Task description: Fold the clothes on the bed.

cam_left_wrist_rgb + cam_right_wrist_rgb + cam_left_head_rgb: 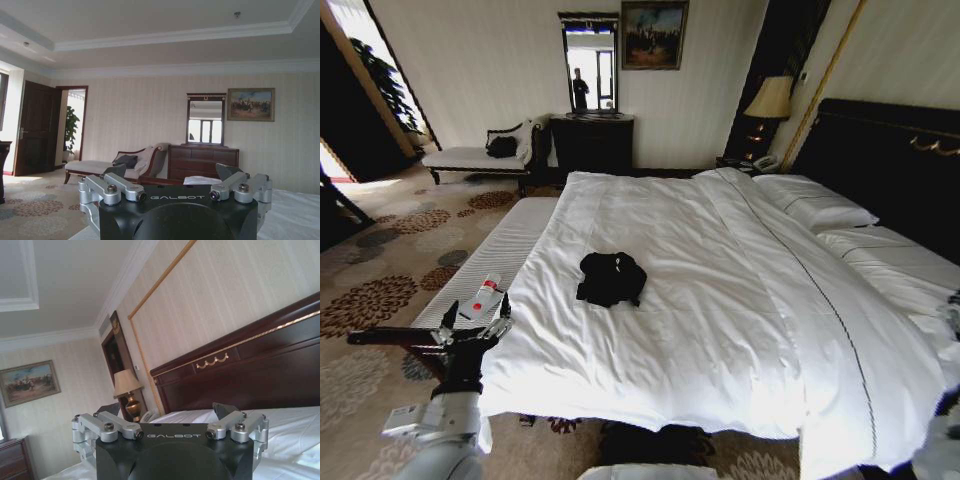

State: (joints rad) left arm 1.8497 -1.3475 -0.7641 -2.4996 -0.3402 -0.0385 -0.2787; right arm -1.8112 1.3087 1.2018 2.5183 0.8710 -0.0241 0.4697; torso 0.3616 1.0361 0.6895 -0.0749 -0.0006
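Spread across most of the head view: a very large bed (740, 300) with white duvet, white pillows (815, 203) and a tall dark wooden headboard (880, 160). Alongside its left edge, a narrow white striped bench (495, 255). Against the far wall, a dark wooden dresser (592, 143) under a dark-framed mirror (590, 65), a gilt-framed painting (654, 34) beside it, and a cream chaise longue (480, 155) bearing a small dark bag (502, 146).

Crumpled in a heap near the middle of the duvet, well apart from both arms: the black cotton T-shirt (611, 278).

Low at the left, off the bed's corner and over the carpet: the left gripper (475, 325), fingers spread apart and holding nothing. From the left wrist view, seen across that gripper (177, 185): an open dark door (37, 130) and a potted plant (70, 132).

From the right wrist view: the right gripper (170, 422), fingers likewise released and empty, raised above the white bedding, with a brass lamp (127, 392) beside the headboard.
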